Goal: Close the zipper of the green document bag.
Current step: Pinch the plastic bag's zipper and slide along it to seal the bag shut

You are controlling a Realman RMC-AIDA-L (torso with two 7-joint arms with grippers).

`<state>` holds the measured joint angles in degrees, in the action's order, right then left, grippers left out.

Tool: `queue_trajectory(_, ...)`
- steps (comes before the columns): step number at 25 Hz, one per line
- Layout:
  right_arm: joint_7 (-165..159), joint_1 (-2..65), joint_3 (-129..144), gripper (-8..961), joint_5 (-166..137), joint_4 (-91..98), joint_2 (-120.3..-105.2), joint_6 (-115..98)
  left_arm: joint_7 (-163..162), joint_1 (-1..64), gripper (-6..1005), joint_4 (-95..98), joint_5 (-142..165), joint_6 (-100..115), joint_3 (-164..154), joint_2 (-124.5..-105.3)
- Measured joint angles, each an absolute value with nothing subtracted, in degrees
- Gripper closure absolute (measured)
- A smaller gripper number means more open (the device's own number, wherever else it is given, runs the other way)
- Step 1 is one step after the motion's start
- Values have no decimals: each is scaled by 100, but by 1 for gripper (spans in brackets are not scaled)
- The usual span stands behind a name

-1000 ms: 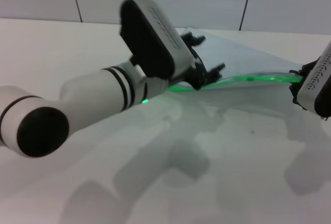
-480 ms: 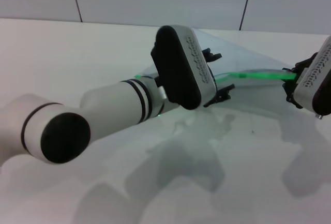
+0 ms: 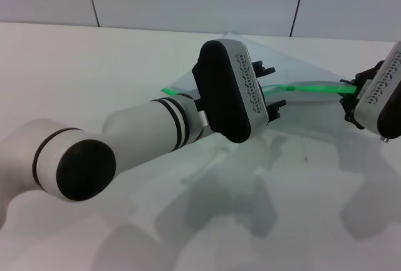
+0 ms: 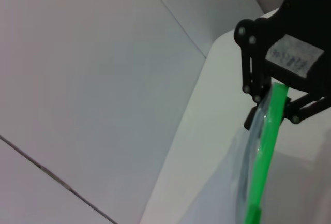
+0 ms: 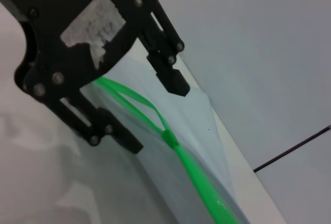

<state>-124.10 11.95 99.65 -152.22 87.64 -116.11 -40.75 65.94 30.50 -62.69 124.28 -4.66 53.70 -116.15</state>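
Broadly, the work is mid-way through the zipping step, judging by how the strip lies. At the left of the head view the left arm reaches across the counter point(image 3: 94, 64). The left gripper point(image 3: 276, 86) sits about halfway along the zipper point(image 3: 313, 87). Its jaws are spread, one on each side of the strip and not pressing it, which the right wrist view shows most plainly.

The bag point(image 3: 294, 64) lies in the middle and right of the scene, its clear sheet sloping away toward the back wall. Its green edge is nearest the robot and held up off the counter. That edge is the long axis, and it runs roughly left to right across the head view, from a free end left of the left gripper to the right gripper point(image 3: 351, 99).

In the right wrist view the strip parts into two strands near the left gripper, so it is open there. The strands join at a small knot, probably the slider point(image 5: 169, 138), and continue as one closed line toward the right.

At the far right, the right gripper pinches the end of the zipper and keeps it taut.

Next, I judge, the left jaws must close on the slider, or on the strip just beside it. They should then draw along the line of the strip over the open stretch while the right gripper holds firm. Any pull across the strip would twist it.
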Motion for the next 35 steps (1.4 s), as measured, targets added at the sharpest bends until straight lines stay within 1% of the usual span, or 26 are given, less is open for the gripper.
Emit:
queue_trajectory(3,-12410,1189,9990,901,-15222,8811,-11616,-4113,6700,3053,384,-6265,12428,-360,5369,-11619)
queue_trajectory(9,-12410,1186,10033,903,-15222,8880,-11627,-4131,6804,3153,380,-6251,12403,-300,5356,-11627)
queue_trajectory(14,-12452,1176,10086,906,-15223,8946,-11625,-4131,6793,3267,437,-6185,12377,-283,5311,-11638)
queue_trajectory(27,-12480,1116,10124,905,-15223,9077,-11619,-4140,6789,3279,586,-6120,12374,-226,5250,-11646)
queue_trajectory(33,-12480,1098,10159,905,-15222,9170,-11619,-4140,6810,3279,716,-6116,12375,-171,5226,-11646)
queue_trajectory(35,-12480,1091,10165,905,-15223,9182,-11619,-4140,6811,3279,729,-6116,12377,-143,5223,-11646)
